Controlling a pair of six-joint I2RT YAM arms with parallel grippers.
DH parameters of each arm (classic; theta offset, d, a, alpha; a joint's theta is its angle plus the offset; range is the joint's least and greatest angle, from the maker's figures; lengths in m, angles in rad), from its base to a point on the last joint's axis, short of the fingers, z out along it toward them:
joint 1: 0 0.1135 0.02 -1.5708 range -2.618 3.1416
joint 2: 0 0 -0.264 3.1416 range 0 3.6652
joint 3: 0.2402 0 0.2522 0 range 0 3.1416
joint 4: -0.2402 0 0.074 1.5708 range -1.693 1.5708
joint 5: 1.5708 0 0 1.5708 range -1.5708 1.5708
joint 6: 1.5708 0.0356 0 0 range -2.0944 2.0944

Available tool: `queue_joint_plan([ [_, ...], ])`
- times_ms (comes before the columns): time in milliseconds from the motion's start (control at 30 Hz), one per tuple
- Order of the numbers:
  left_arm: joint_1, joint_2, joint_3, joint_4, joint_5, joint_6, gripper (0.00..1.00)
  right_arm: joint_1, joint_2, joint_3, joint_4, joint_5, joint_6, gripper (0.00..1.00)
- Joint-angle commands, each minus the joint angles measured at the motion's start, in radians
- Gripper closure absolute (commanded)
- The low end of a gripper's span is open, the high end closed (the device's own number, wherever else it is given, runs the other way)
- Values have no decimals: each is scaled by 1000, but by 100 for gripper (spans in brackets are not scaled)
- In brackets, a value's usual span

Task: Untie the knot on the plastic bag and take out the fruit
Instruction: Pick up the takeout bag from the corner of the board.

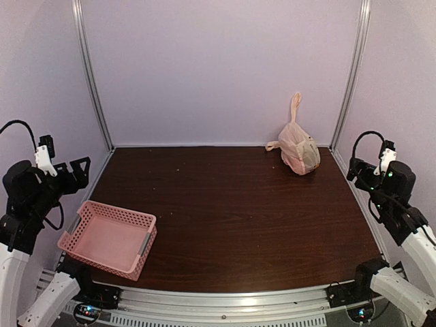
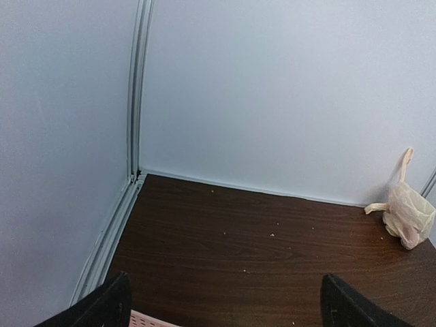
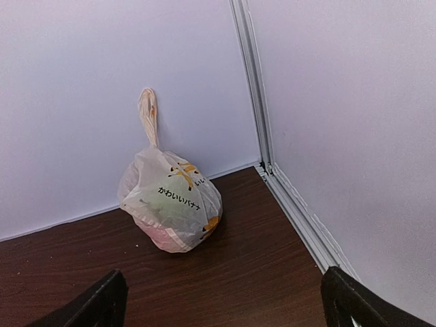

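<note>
The plastic bag sits tied shut at the far right corner of the dark wood table, against the back wall. Its knot stands up as a narrow twisted tail. The right wrist view shows the bag with yellow-orange marks and black print, and the knot above it. The fruit shows only as faint green and pink shapes through the plastic. The bag also shows at the far right of the left wrist view. My left gripper is open and empty, far from the bag. My right gripper is open and empty, short of the bag.
A pink perforated basket stands empty at the near left of the table, its edge just under my left gripper. Metal frame posts and pale walls close in the back and sides.
</note>
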Motion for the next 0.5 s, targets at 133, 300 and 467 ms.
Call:
queue_joint_plan([
  [133, -4, -1, 4, 1, -36, 24, 2, 3, -25, -37, -1, -40, -33, 0],
  [300, -4, 9, -1, 1, -15, 55, 3, 3, -41, -44, 37, -83, -5, 0],
  [467, -3, 91, 18, 1, -12, 42, 2, 2, 52, 64, -22, -149, 18, 0],
])
